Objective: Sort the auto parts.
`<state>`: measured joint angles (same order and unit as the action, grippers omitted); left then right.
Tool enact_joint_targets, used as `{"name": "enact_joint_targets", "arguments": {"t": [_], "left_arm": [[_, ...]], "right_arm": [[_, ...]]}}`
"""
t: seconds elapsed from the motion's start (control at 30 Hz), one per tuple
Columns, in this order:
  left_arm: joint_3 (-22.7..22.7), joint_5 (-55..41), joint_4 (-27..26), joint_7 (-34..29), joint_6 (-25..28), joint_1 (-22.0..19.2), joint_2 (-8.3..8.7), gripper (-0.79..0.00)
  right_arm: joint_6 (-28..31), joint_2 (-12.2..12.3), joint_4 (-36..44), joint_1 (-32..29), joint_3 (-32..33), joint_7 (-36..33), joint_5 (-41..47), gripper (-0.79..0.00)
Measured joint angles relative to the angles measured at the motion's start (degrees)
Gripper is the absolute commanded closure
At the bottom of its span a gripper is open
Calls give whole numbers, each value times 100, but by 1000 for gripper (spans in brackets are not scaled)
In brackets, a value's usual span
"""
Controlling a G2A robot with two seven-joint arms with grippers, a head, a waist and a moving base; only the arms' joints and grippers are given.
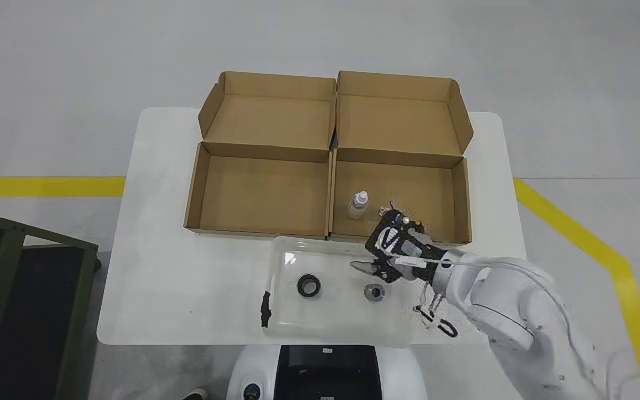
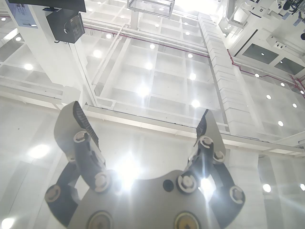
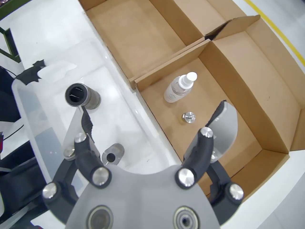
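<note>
right pincer (image 3: 153, 117): open, jaws spread wide. in the right wrist view one finger (image 3: 87, 121) hangs over the clear tray (image 1: 335, 312) and the other finger (image 3: 225, 115) over the right cardboard box (image 1: 425, 195), so the pincer straddles the wall between them. in the top view it sits over the tray's far right corner.

left pincer (image 2: 140, 110): open, jaws wide apart, pointed up at the ceiling lights.

parts in the tray, by the top view:
- metal bushing (image 3: 113, 153), short and silver with a dark bore, lies on the tray floor just at 6 o'clock of the right pincer.
- cylindrical sleeve (image 3: 82, 96), grey with a black bore, lies at 9 o'clock of the bushing, apart from it, near the tray's middle.

parts in the right cardboard box:
- spray bottle (image 3: 180, 86), white with a white cap, stands upright on the box floor, at 11 o'clock of the right pincer, near the box's wall at 6 o'clock.
- metal knob (image 3: 189, 117), small and silver, rests on the box floor just beside the bottle, between the bottle and the pincer.

surroundings: the left cardboard box (image 1: 255, 195) stands touching the right one at its 9 o'clock, both with lids folded back toward 12 o'clock. the tray lies at 6 o'clock of the boxes, against the right one. a black scrap (image 1: 266, 308) hangs on the tray's rim at 9 o'clock. everything rests on the white counter (image 1: 160, 260).
</note>
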<state>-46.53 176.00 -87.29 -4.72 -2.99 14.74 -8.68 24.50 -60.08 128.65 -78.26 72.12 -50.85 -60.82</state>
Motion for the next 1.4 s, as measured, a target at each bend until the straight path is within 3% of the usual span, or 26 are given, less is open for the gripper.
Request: {"name": "enact_joint_targets", "arguments": {"t": [0.3, 0.73, 1.4], "left_arm": [[0, 0, 0, 0, 0, 0, 0, -785], [0, 0, 0, 0, 0, 0, 0, -785], [0, 0, 0, 0, 0, 0, 0, -785]], "right_arm": [[555, 92, 534, -590, -67, -262, -267, -785], [1219, 172, 106, -722, -377, -505, -289, -773], [1275, 224, -700, -225, -738, -995, -255, -489]]}}
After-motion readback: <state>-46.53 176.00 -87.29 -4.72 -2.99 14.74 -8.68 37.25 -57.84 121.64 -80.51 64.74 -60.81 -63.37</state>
